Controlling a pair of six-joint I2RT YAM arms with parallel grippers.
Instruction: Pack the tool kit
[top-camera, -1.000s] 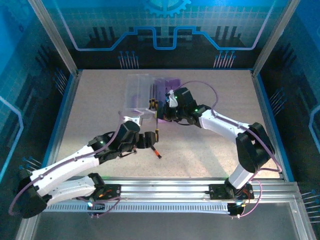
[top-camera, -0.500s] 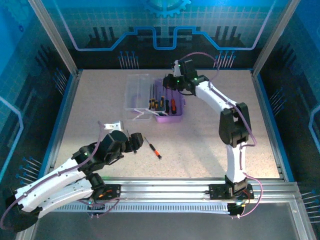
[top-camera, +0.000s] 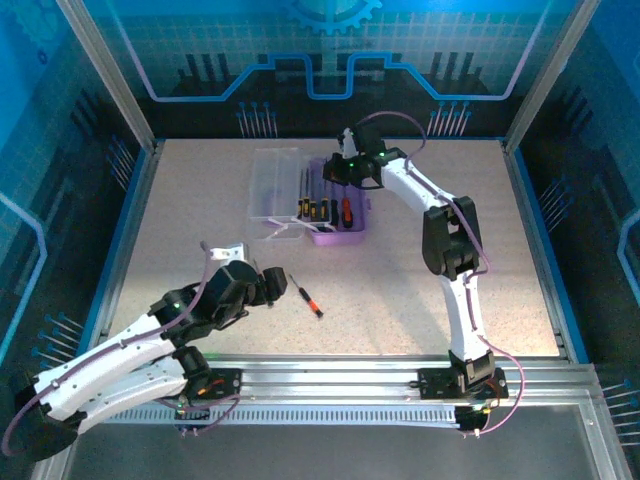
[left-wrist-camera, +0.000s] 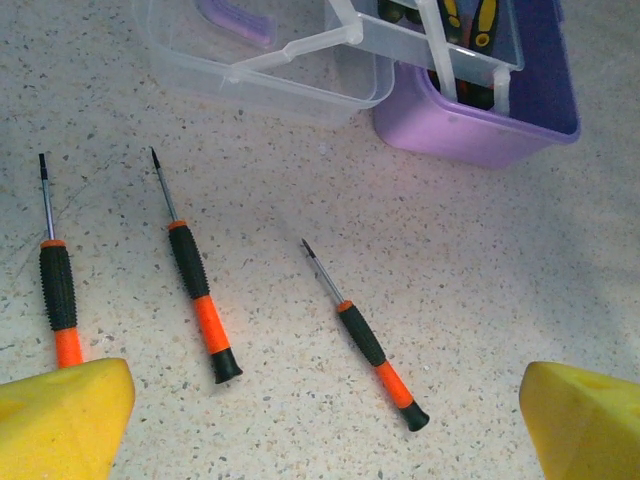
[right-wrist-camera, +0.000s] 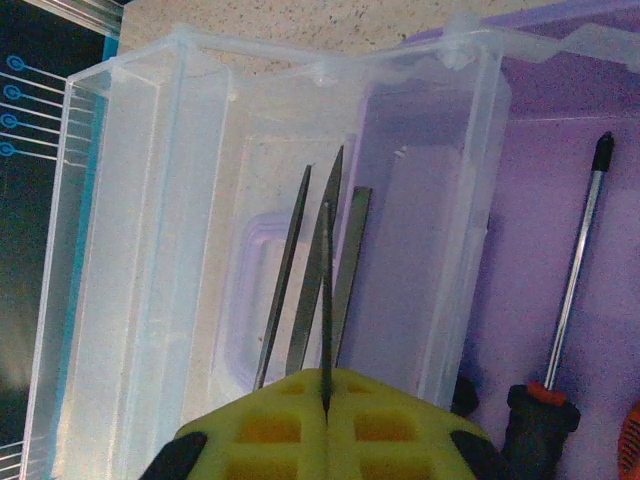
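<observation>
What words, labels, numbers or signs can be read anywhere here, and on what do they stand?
No readable words, numbers or brand names anywhere.
Gear emblem on the back wall: a picture only, no letters.
Screwdrivers, purple case, clear lid: no markings visible.

Your table (top-camera: 420, 270): speckled beige top. Far-centre on it sits the purple case (top-camera: 340, 236), w/ its clear lid (top-camera: 275, 185) swung open and resting on the top at the case's left. Nearer you lie 3 loose orange-black screwdrivers (left-wrist-camera: 195, 290), side by side, not touching, tips twd the case. One of them (top-camera: 306, 296) lies near-centre.
</observation>
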